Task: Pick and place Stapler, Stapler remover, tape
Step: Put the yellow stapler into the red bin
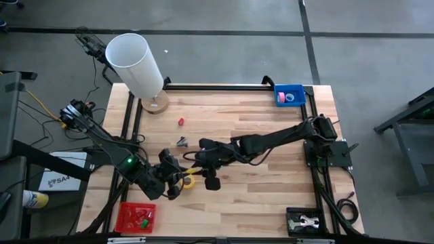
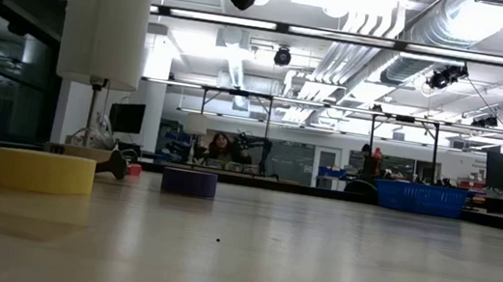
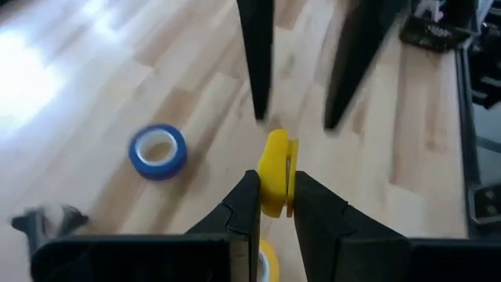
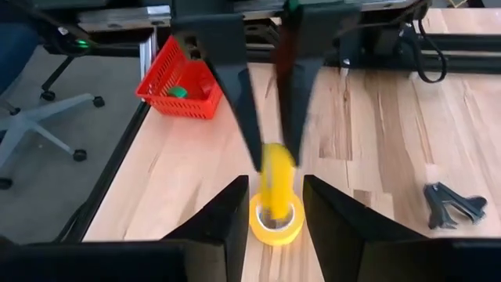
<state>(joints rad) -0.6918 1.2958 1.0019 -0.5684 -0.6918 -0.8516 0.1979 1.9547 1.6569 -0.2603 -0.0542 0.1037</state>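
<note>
My left gripper [image 3: 275, 205] is shut on a small yellow thing that looks like the stapler [image 3: 275, 168], held well above the table, near its middle. My right gripper [image 4: 275, 205] faces it with its fingers [image 3: 257, 70] open, one on either side of the stapler's far end and apart from it. Below them a yellow tape roll [image 4: 275, 223] lies flat on the wood. A blue tape roll [image 3: 158, 150] lies flat nearby, and the dark stapler remover [image 4: 452, 204] rests farther off. In the high view the two grippers [image 1: 190, 174] meet at centre left. My left gripper pinches the yellow stapler's near end [image 3: 274, 196] between its two fingers, which slant downward. The rest of the stapler sticks out past the fingertips toward my right gripper. It is lifted clear of the table, above the yellow tape roll.
A red basket [image 1: 135, 217] stands at the near left corner. A blue bin [image 1: 288, 95] with pink and blue rolls sits at the far right corner. A white lamp [image 1: 135, 64] stands at the far left. A small red piece [image 1: 181, 122] lies on the wood.
</note>
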